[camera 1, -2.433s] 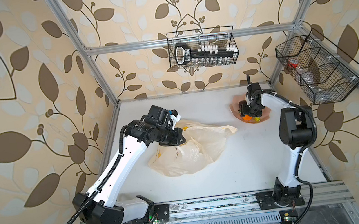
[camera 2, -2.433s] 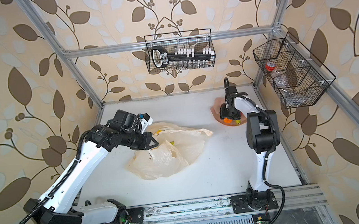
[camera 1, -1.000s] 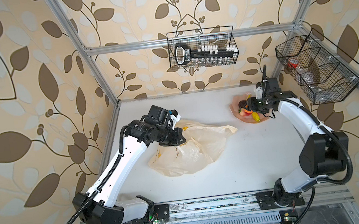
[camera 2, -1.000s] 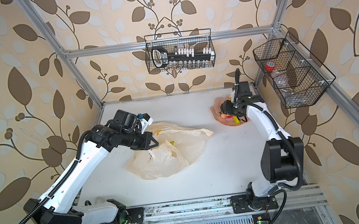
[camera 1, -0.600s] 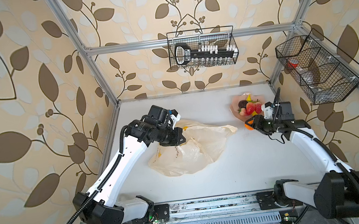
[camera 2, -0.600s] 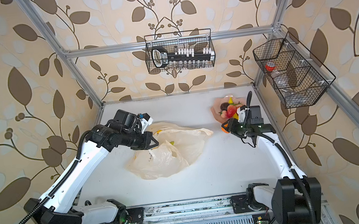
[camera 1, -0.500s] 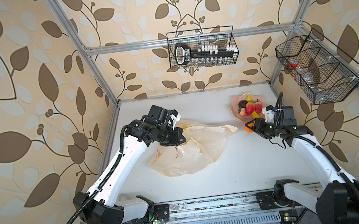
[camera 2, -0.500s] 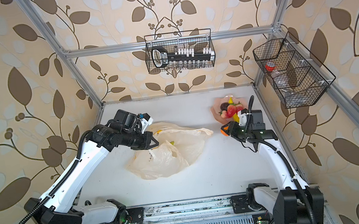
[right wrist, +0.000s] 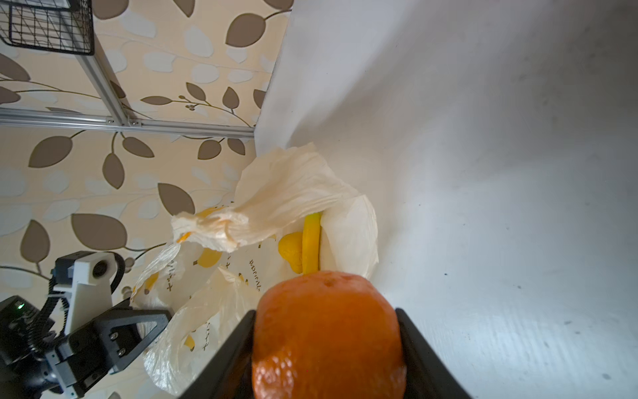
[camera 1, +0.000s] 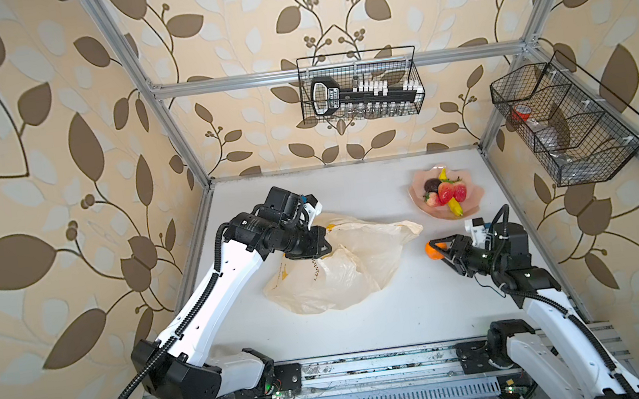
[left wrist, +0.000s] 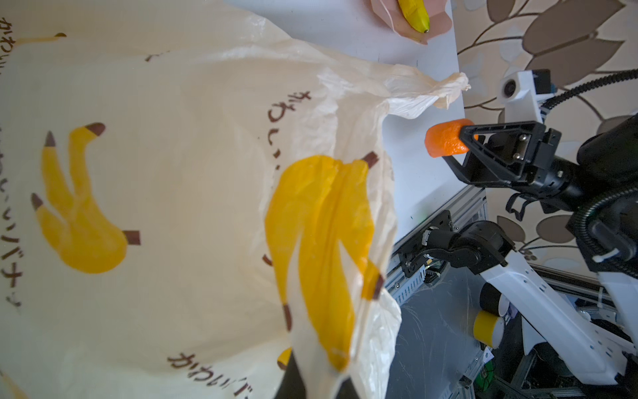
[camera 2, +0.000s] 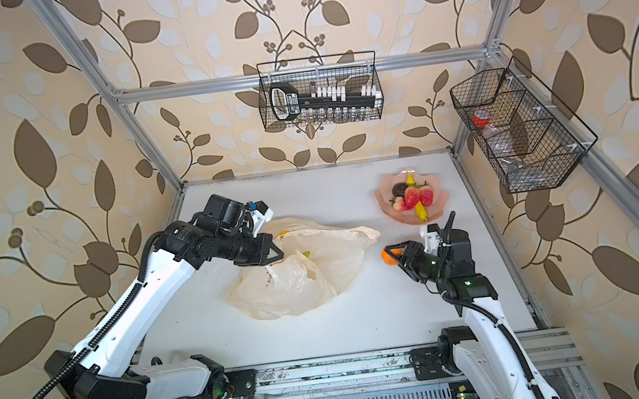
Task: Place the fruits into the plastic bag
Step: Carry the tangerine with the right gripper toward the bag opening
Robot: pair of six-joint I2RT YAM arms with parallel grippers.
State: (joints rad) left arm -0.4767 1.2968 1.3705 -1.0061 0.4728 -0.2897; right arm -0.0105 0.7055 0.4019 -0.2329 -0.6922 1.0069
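The cream plastic bag [camera 1: 343, 266] [camera 2: 298, 274] with banana prints lies crumpled mid-table. My left gripper [camera 1: 322, 247] [left wrist: 319, 380] is shut on a fold of its rim, holding the mouth up. My right gripper [camera 1: 437, 250] [right wrist: 326, 312] hovers just right of the bag, shut on the orange [camera 1: 431, 252] [camera 2: 387, 258] [left wrist: 445, 138] [right wrist: 328, 331]. In the right wrist view, yellow fruits [right wrist: 303, 247] lie inside the bag's mouth. Three strawberries [camera 1: 447, 192], a banana [camera 1: 455, 207] and a dark piece [camera 1: 430, 185] rest on the pink plate [camera 1: 474, 197] at the back right.
A wire basket [camera 1: 362, 90] with a black tool hangs on the back wall, and another wire basket [camera 1: 568, 126] on the right wall. Aluminium posts frame the table; the arms' base rail [camera 1: 373, 363] runs along the front edge.
My right arm has swung away from the plate, toward the front edge, carrying the orange. The left arm and bag have not moved.
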